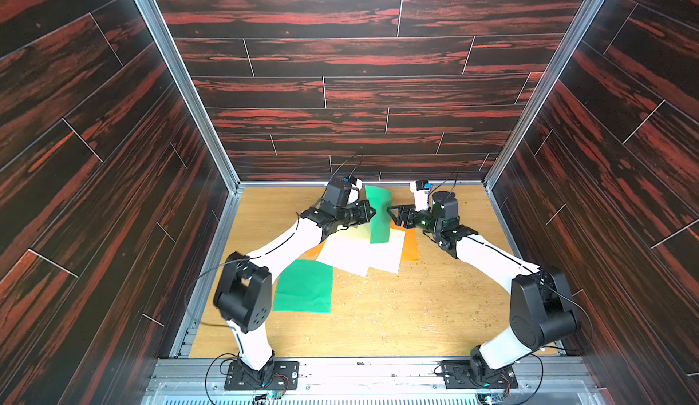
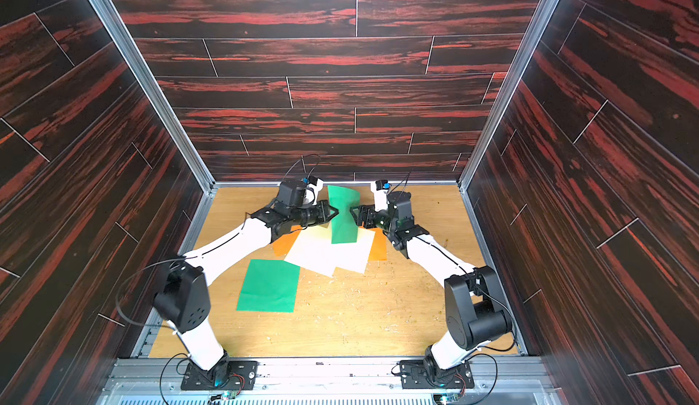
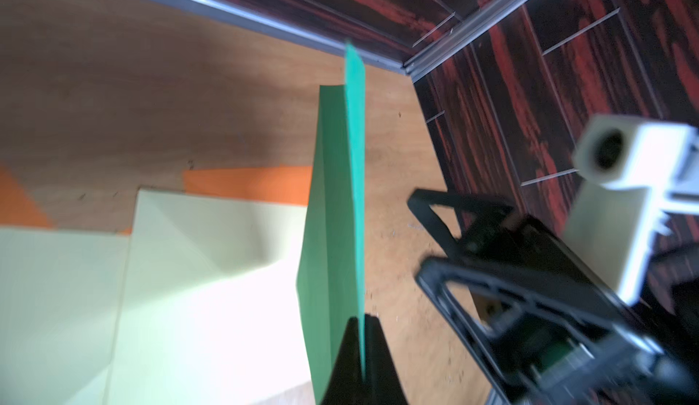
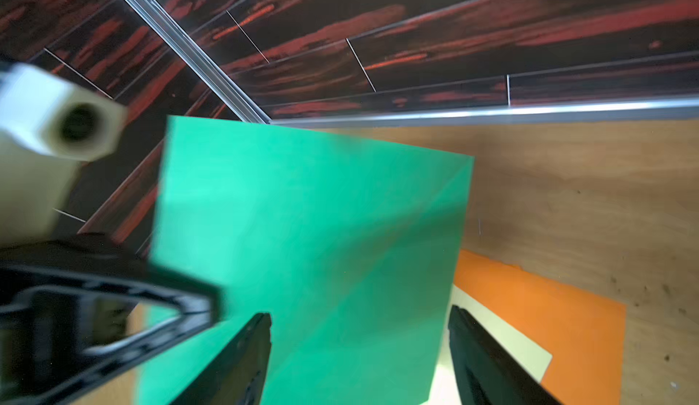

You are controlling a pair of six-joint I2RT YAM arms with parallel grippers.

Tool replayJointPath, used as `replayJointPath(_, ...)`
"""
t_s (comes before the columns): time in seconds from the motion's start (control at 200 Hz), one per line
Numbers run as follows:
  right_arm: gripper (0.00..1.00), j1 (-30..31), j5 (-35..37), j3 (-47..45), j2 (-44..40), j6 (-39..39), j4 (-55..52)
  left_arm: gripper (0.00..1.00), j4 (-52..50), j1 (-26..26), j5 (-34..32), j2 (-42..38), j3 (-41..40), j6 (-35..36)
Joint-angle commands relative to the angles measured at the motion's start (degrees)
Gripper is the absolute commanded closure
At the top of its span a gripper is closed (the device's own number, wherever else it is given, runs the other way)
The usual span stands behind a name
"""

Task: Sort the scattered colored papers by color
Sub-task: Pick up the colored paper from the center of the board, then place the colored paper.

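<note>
Wooden worktop (image 1: 397, 320) inside dark striped walls (image 1: 340, 55).
Near the left edge lies the flat green paper (image 1: 304, 287). Mid-worktop, white papers (image 1: 359, 252) cover orange papers (image 1: 410, 246). Toward the far edge the left gripper (image 1: 372, 212) pinches the raised green paper (image 1: 379, 229), held upright; the right gripper (image 1: 390, 210), jaws wide, holds nothing, just beside it.

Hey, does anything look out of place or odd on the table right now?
One green sheet stands on edge in the air, pinched by the left pincer, rather than lying flat. Small crumbs litter the table.
</note>
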Motion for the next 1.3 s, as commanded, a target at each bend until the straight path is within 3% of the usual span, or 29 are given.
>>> replayJointPath(0.0, 0.22, 0.3, 0.7, -1.0, -1.4, 0.2, -0.5, 1.0, -15.0, 0.2, -2.1, -7.0, -4.4, 4.2)
replayJointPath(0.286, 0.22, 0.3, 0.2, -2.9, -1.0, 0.6, 0.2, 1.0, -26.8, 0.3, -14.1, -25.2, -21.2, 0.8)
replayJointPath(0.461, 0.22, 0.3, -0.2, -3.2, -0.5, 0.9, 0.6, 1.0, -33.3, 0.4, -19.9, -30.2, -26.2, -0.5)
replayJointPath(0.802, 0.22, 0.3, -0.4, -3.3, 0.2, 1.2, 1.1, 1.0, -52.7, 0.7, -29.0, -21.3, -20.6, 4.3)
replayJointPath(1.298, 0.22, 0.3, -2.8, -3.3, 2.4, 1.0, 1.2, 1.0, -50.4, 8.1, -30.1, -10.2, -17.0, 9.8)
